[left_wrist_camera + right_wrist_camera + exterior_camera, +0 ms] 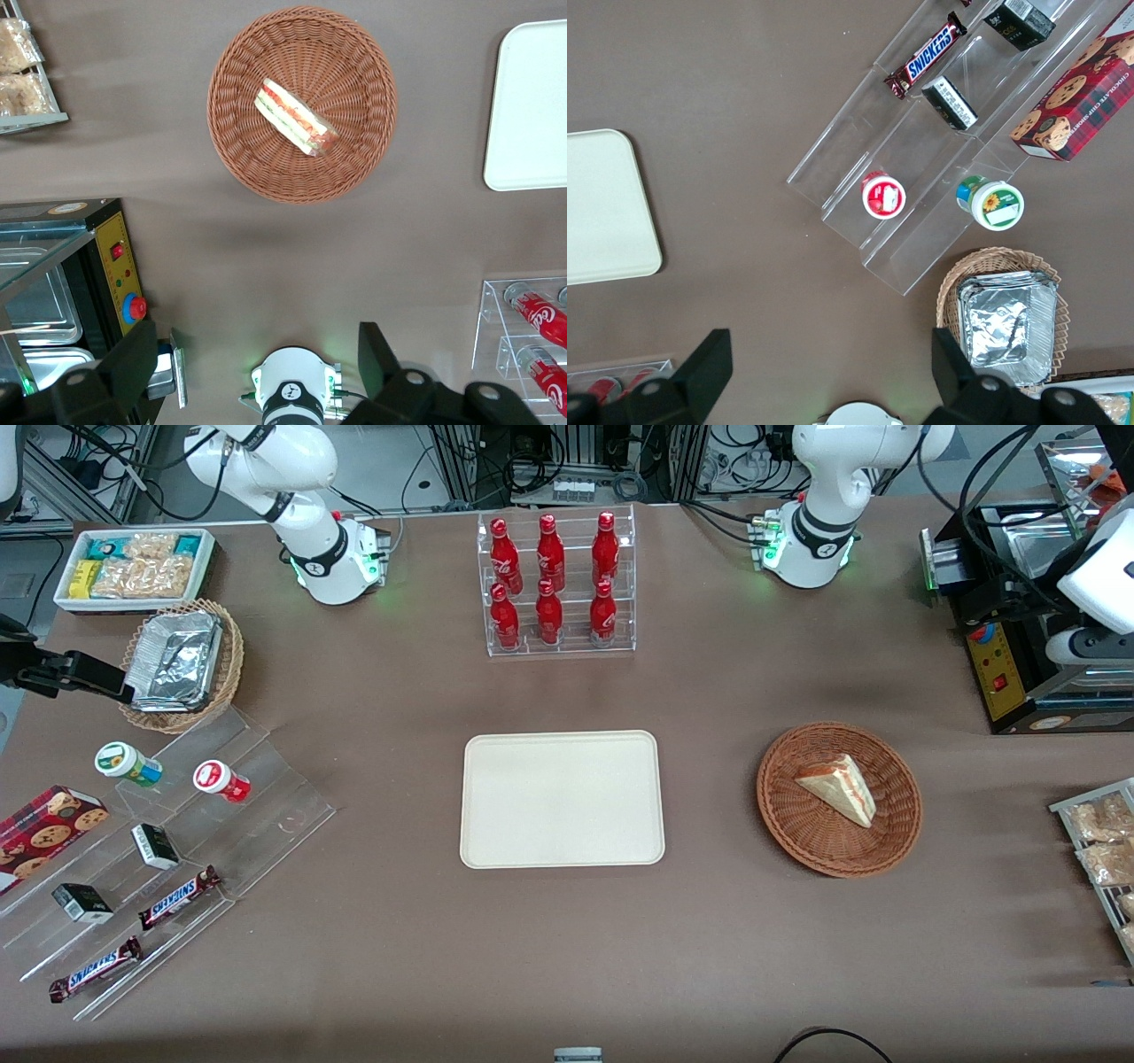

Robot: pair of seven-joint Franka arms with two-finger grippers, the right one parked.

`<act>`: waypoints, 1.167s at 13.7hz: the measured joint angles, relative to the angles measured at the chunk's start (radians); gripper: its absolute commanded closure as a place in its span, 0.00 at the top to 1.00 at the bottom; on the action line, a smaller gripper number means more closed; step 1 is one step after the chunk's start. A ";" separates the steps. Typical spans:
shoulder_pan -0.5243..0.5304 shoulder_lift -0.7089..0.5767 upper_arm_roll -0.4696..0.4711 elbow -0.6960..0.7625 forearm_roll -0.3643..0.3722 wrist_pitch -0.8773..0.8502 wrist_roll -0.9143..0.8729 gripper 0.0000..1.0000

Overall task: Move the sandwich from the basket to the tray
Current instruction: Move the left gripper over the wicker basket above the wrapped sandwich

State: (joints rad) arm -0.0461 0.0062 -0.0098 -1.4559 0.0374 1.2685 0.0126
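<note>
Nothing done yet — sandwich [837, 787] sits in basket [895, 841], tray [562, 798] bare, hand [257, 367] high above table, fingers apart, holding nothing.

Readable text was sparse. Two chocolate bars [180, 897] [96, 970] on the clear stepped stand [266, 815] carried "SNICKERS" in blue lettering on white; the same word showed on one bar in the right wrist view. A red box of cookies [1072, 99] read "CHOCOLATE CHIP COOKIES" along its edge. Red bottles [550, 553] in the clear rack bore white script, legible as "Coca-Cola" in the left wrist view. The gripper [257, 363] hung well above the table over the left arm's base, fingers spread, with no markings legible.
</note>
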 measured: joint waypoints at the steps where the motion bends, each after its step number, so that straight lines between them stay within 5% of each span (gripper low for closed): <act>1: 0.000 0.001 0.000 0.000 0.000 0.000 0.010 1.00; 7: 0.001 0.037 0.001 -0.026 0.029 0.000 0.007 1.00; 10: -0.004 0.062 -0.004 -0.158 0.067 0.089 -0.117 1.00; 16: -0.024 0.000 -0.015 -0.547 0.078 0.545 -0.526 1.00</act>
State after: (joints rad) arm -0.0702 0.0063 -0.0250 -2.0032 0.1152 1.8135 -0.5138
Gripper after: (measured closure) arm 0.000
